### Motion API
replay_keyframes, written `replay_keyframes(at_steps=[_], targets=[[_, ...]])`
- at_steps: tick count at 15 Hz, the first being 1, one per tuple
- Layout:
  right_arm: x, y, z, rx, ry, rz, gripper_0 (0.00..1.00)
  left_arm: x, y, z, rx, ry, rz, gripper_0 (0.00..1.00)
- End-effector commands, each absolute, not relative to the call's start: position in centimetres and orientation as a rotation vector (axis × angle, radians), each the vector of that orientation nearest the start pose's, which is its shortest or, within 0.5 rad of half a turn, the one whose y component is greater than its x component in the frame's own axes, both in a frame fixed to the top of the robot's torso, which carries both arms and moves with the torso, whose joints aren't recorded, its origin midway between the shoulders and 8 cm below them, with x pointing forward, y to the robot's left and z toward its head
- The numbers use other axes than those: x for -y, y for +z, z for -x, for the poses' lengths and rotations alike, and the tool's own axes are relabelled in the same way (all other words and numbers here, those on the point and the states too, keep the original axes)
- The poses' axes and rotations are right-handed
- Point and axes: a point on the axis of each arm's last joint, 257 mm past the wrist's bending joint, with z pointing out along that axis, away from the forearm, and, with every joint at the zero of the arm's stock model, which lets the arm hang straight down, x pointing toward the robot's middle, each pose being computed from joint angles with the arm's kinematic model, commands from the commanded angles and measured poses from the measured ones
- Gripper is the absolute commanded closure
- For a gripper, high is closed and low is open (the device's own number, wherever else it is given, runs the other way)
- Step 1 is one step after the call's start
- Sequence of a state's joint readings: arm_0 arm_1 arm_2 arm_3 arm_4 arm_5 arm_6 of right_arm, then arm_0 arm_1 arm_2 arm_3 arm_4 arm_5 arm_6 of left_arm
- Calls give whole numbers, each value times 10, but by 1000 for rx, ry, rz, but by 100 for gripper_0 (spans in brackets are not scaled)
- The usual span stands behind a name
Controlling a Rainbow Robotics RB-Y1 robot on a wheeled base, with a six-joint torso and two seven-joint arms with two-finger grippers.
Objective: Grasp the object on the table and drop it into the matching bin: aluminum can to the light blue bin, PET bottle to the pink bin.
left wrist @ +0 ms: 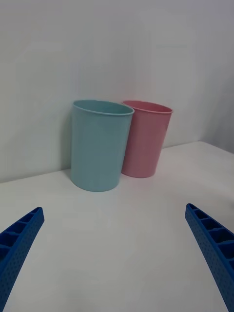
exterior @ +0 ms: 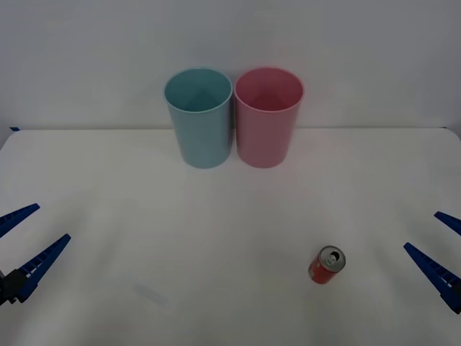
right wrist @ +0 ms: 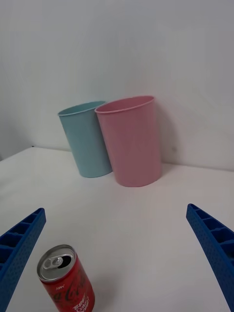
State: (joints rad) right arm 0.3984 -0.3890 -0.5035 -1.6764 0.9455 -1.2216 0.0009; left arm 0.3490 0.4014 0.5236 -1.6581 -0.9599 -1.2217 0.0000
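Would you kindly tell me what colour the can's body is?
Red, with white lettering and a silver top; the can shows best in the right wrist view.

Overhead front view, low wrist views, shared bins (exterior: 234,119)

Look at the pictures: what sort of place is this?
Probably a robot test bench for sorting waste: a bare white table against a blank wall, a light blue bin beside a pink bin, one red can.

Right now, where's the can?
Front view: the aluminum can stands upright on the table, near right, closest to the open right gripper, well short of both bins.
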Motion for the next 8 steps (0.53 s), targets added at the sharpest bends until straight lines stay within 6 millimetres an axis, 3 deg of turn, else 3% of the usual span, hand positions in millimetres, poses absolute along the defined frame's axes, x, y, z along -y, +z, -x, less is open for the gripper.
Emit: replay_keyframes(at_steps=[1,8], targets=[[320,-184,-322,-1476,609,464,0,-330,-169,-342,-1441,-567,-465,0],[313,-207,-295,-1522,602,559,0,-330,-169,-342,-1441,-567,-465,0]])
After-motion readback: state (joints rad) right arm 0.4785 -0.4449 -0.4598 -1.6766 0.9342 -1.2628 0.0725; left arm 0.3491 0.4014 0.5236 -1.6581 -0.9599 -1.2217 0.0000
